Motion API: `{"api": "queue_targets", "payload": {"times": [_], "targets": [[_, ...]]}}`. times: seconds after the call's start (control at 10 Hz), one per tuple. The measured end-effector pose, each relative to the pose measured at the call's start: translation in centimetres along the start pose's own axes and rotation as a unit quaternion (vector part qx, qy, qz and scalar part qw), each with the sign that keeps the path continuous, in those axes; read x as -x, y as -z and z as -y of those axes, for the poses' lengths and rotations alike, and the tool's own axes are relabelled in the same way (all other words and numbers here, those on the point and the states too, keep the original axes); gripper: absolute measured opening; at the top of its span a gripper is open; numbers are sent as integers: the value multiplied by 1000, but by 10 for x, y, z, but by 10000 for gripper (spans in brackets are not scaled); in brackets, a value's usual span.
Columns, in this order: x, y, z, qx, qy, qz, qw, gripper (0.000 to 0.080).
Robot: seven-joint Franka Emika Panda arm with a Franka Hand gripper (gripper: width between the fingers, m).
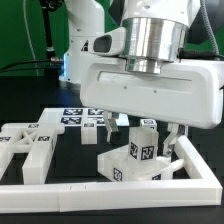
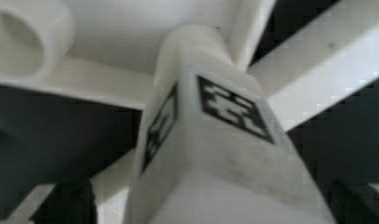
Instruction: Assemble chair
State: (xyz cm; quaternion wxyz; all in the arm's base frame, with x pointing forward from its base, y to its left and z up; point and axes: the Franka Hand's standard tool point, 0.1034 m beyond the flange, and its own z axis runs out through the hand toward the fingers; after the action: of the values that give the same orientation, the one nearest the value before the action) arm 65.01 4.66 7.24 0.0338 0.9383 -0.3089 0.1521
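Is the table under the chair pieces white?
No, the table is black; only the chair pieces and the rail are white.

The exterior view shows one white and silver robot arm (image 1: 150,45), one long white L-shaped border rail (image 1: 100,188) and one marker board (image 1: 80,116), a thin flat white sheet. The white plastic chair pieces (image 1: 138,155) stand in two groups, one at the exterior view's left and one under the arm. I cannot tell the exact number of pieces. In the wrist view, one white post (image 2: 212,160) carries two black-and-white square tags (image 2: 230,108).
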Motion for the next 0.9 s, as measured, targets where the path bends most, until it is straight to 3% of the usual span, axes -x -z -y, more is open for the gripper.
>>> {"api": "queue_targets", "payload": {"times": [0.2,0.3,0.5,0.9], "targets": [[4,3,-2,-3,66,24,998,649],[14,6,9,-12,71,34,997,649],[27,8,23,-12,131,32,991,649],[22,7,18,-11,263,28,964,649]]}}
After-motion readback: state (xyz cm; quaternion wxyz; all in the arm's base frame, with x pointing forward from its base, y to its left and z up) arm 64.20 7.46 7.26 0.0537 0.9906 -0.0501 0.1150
